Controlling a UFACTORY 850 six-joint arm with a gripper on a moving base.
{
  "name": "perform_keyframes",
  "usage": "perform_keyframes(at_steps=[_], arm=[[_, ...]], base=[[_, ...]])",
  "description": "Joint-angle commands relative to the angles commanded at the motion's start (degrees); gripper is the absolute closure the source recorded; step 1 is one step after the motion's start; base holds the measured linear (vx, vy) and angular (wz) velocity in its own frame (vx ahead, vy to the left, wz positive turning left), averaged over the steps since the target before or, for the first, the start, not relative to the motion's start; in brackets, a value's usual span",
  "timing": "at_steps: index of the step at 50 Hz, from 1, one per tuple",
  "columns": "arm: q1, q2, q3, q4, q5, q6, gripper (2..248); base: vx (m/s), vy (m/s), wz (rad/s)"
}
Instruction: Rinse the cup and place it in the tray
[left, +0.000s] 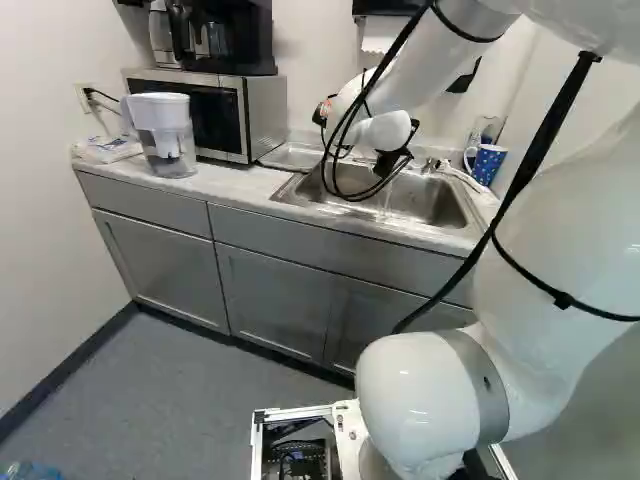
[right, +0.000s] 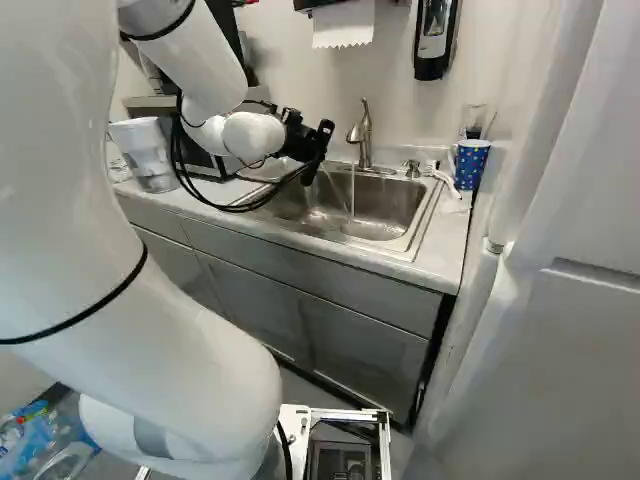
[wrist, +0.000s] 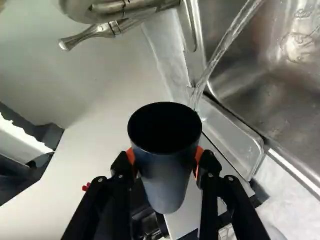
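Gripper (left: 387, 165) at sink (left: 436, 202), left base view. Right base view: faucet (right: 365, 137) running; overreaching could strike it. Wrist view: fingers clamped around dark cup (wrist: 167, 172), mouth beside stream (wrist: 226, 47); wet walls could slip.

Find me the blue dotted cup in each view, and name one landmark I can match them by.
Left base view: right of the middle, the blue dotted cup stands on the counter, just right of the sink.
Right base view: right of the middle, on the counter at the sink's right, near the wall.
Wrist view: not in it.
Shared landmark: the metal sink, seen in all three.
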Motion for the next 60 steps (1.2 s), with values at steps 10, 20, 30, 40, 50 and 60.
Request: perform_keyframes(at_steps=[10, 20, 30, 40, 50, 60], arm=[[0.00, 0.00, 0.00, 0.00, 0.00, 0.00, 125], [0.00, 0.00, 0.00, 0.00, 0.00, 0.00, 125], [0.00, 0.00, 0.00, 0.00, 0.00, 0.00, 125], [0.00, 0.00, 0.00, 0.00, 0.00, 0.00, 125], [0.00, 0.00, 0.00, 0.00, 0.00, -0.34, 125], [0.00, 0.00, 0.00, 0.00, 0.00, -5.02, 125]], base=[[0.000, 0.000, 0.000], [0.000, 0.000, 0.000], [0.000, 0.000, 0.000], [0.000, 0.000, 0.000], [0.000, 0.000, 0.000], [0.000, 0.000, 0.000]])
